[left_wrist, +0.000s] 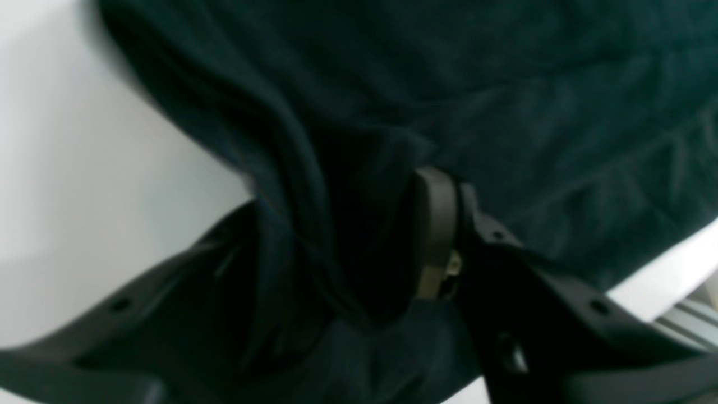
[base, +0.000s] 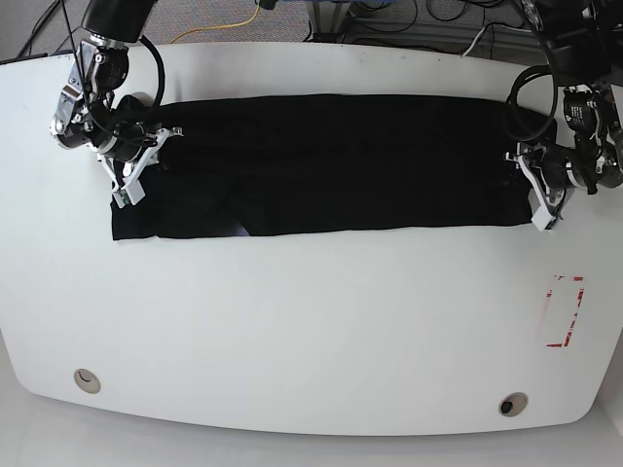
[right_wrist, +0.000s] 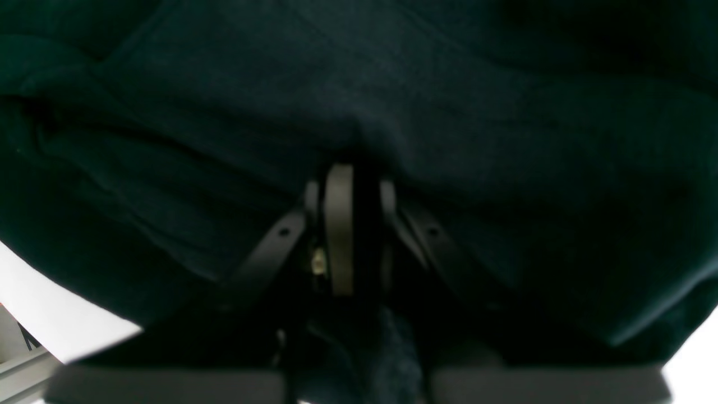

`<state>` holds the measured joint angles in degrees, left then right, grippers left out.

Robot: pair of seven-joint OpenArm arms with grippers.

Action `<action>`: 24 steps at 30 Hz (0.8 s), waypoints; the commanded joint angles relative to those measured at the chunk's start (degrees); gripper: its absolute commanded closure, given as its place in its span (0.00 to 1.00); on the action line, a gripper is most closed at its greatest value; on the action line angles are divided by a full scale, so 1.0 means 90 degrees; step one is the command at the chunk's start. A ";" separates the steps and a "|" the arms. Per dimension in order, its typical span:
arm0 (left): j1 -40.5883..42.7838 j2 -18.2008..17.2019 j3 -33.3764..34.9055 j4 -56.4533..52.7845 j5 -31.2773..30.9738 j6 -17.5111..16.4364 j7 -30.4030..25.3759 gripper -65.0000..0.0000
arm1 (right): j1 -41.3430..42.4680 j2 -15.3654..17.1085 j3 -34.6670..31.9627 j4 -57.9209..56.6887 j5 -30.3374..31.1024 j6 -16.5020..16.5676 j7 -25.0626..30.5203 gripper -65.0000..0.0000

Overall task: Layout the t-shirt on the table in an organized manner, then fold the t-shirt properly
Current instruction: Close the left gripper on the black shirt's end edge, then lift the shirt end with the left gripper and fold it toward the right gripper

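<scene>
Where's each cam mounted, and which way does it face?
Base: overhead, looking down on the table, the t-shirt and both arms.
Left wrist: on the left arm, facing past the left gripper into shirt cloth.
Right wrist: on the right arm, facing past the right gripper pinching cloth.
Shared: all three show the t-shirt and white table.

Grey floor [base: 195, 17] behind, strewn with cables [base: 229, 27] (one yellow).
</scene>
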<state>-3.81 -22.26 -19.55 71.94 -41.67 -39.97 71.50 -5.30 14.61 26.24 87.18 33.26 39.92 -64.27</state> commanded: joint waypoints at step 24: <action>0.0038 0.0027 -0.0402 0.2121 -0.0249 -0.0004 0.0944 0.97 | 0.0076 0.0081 0.0030 0.0067 0.0031 0.0009 0.0054 0.90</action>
<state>-2.39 -21.82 -22.98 87.00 -42.04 -39.92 80.64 -5.30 14.59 26.24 87.15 33.28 39.94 -64.27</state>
